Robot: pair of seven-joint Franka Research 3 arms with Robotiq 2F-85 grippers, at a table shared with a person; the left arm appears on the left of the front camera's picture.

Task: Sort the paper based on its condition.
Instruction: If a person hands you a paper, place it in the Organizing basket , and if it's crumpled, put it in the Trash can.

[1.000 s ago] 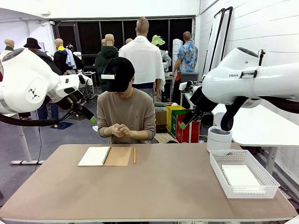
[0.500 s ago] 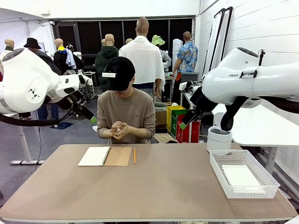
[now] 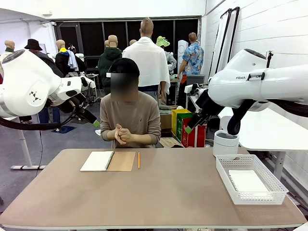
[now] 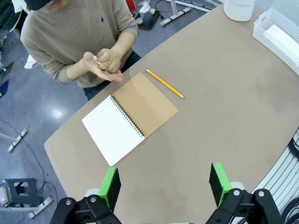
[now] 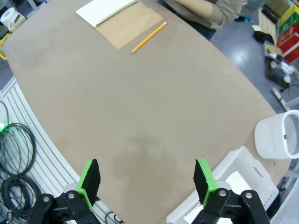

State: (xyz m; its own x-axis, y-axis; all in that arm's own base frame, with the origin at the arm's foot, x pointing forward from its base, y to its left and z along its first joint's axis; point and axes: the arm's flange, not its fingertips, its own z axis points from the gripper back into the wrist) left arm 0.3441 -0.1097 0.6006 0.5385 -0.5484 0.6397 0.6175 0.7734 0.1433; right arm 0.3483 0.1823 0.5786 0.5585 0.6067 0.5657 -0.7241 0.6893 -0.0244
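A thin white sheet of paper (image 3: 248, 182) lies flat in the white plastic mesh basket (image 3: 224, 175) at the right end of the brown table (image 3: 168, 192). Its long axis follows the basket's, running from the robot's side toward the far side. It sits below and well apart from the right gripper (image 5: 146, 178), whose green pads stand wide apart over bare tabletop. The left gripper (image 4: 165, 184), jaws likewise spread, hangs high above an open spiral-bound notebook (image 4: 131, 116) and a yellow pencil (image 4: 164, 83). Both arms are held raised. Across the table, a seated person presses both hands (image 3: 122, 134) together.
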